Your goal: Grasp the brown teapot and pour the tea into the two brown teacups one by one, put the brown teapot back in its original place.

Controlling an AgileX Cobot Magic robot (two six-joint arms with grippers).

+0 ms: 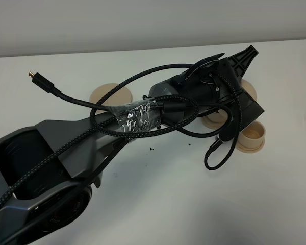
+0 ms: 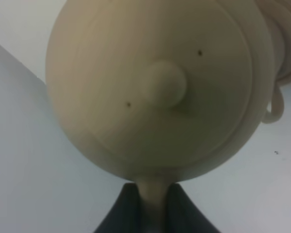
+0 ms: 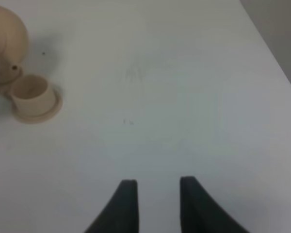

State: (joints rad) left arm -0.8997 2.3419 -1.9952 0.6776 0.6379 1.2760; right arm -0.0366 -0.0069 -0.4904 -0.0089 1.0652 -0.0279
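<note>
My left gripper [image 2: 153,208] is shut on the loop handle of the brown teapot [image 2: 155,87], which is held off the table and tilted so its knobbed lid faces the wrist camera. In the high view the left gripper [image 1: 235,81] reaches across to the right and hides most of the teapot [image 1: 251,91]. One brown teacup [image 1: 251,135] stands on its saucer just in front of it and also shows in the right wrist view [image 3: 33,96]. The other teacup [image 2: 285,58] is in front and to the left of the teapot; only its saucer edge [image 1: 213,121] shows under the arm. The large saucer [image 1: 111,94] sits bare at the back left. My right gripper [image 3: 157,204] is open and empty.
The white table [image 1: 194,194] ends at a far edge against the wall. The left arm and its black cables [image 1: 143,122] lie diagonally across the middle of the high view. A few dark specks [image 1: 152,149] lie on the table. The right arm is outside the high view.
</note>
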